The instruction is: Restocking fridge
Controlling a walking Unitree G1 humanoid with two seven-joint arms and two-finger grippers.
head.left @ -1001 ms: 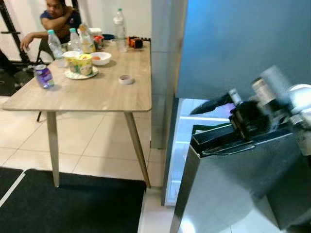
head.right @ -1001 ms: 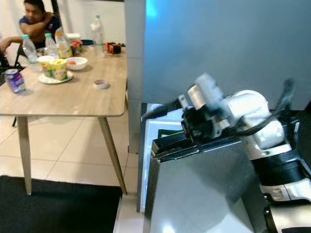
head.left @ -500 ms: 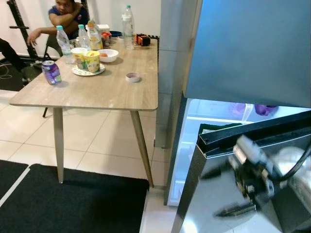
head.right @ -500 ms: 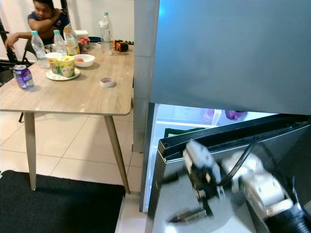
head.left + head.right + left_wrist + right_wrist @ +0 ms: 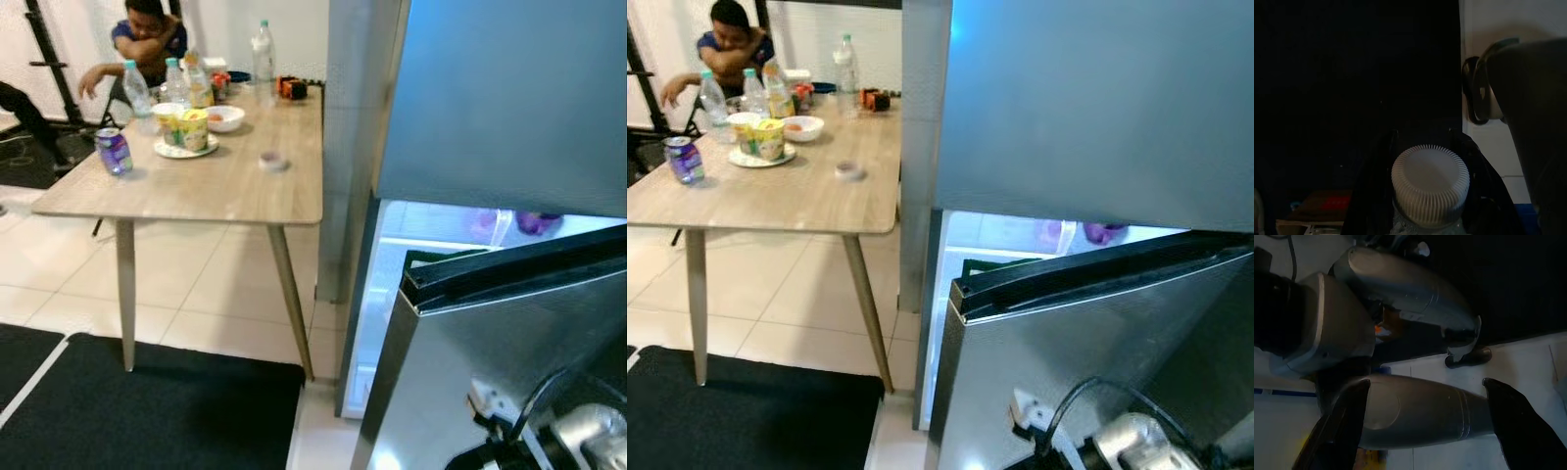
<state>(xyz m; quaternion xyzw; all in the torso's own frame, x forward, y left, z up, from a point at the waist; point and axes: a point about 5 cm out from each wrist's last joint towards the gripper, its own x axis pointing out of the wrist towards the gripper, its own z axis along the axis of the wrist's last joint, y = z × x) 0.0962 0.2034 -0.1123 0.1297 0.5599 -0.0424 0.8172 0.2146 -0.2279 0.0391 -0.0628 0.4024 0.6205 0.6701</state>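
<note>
The left gripper (image 5: pixel 1427 205) is clamped on a bottle (image 5: pixel 1430 188) with a ribbed white cap; the right gripper (image 5: pixel 1425 416) hangs with fingers spread apart, empty. The fridge (image 5: pixel 490 108) stands ahead, its lower door (image 5: pixel 490 323) ajar, beside a wooden table (image 5: pixel 225 191) with bottles, bowls and a can (image 5: pixel 115 152); a person (image 5: pixel 147 29) sits behind it

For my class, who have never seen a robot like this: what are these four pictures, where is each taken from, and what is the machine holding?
This is a walking humanoid robot restocking a fridge. The two wide pictures come from its head cameras, looking down at a half-open fridge door beside a wooden table. On the table stand water bottles, a purple can, cups on a plate and a bowl; a person sits behind it. The two dark pictures come from wrist cameras. The left claw grips a bottle with a white ribbed cap. The right claw is open and holds nothing.
</note>
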